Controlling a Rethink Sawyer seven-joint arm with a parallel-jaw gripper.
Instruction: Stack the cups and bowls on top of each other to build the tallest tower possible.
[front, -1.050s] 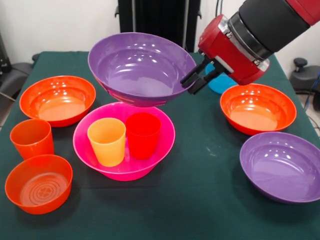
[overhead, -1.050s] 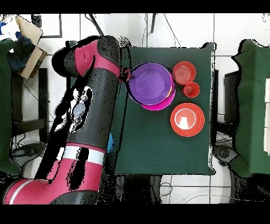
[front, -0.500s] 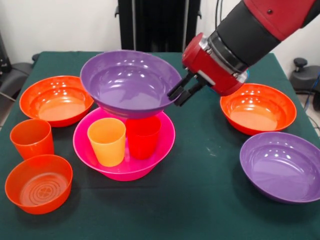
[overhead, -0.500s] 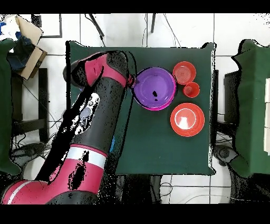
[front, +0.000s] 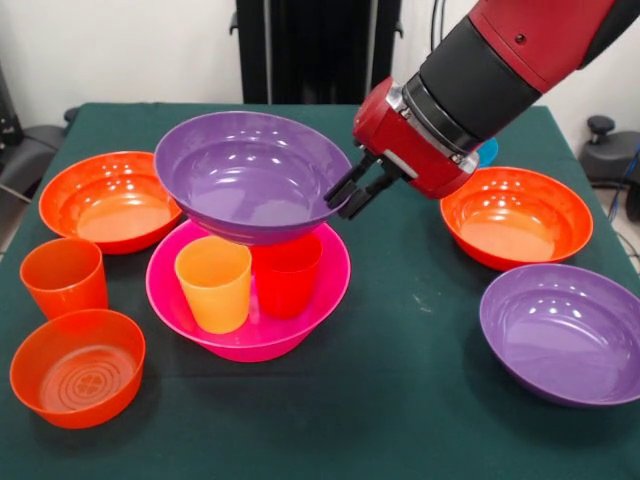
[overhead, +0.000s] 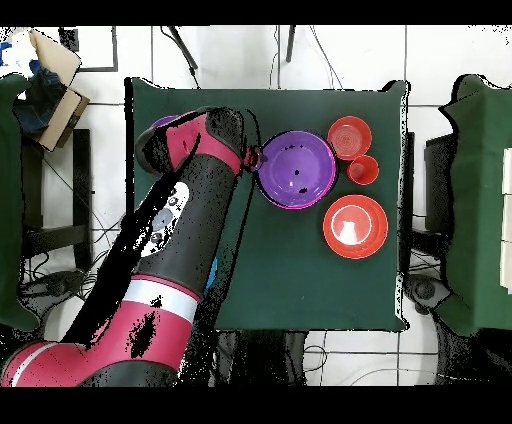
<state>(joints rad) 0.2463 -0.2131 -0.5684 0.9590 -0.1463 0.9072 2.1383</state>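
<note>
Nearest the camera at about 7 o'clock in the front view: small orange bowl (front: 77, 366), nothing in it. Just behind it at 9 o'clock, an upright orange cup (front: 64, 276), also with nothing inside. Over at 4 o'clock, a purple bowl (front: 566, 333) sitting bare on the green table (front: 400, 420).

Dead centre: big pink bowl (front: 288, 323), base of the tower, holding two upright cups side by side, yellow cup (front: 213, 283) at left and red cup (front: 286, 270) at right. Hanging right above them, a second purple bowl (front: 250, 177), tilted a bit, underside down around the cup tops; can't tell if actually touching. Nothing inside that one either.

Gripper (front: 352, 189) pinched on the held bowl's rim at its 3 o'clock edge, jaws narrow with the rim between them.

Further back: wide orange bowl (front: 115, 199) at 10 o'clock and another wide orange bowl (front: 516, 216) at 3 o'clock, both with nothing in them. A sliver of blue bowl (front: 487, 151) peeking from behind the arm at 2 o'clock.
</note>
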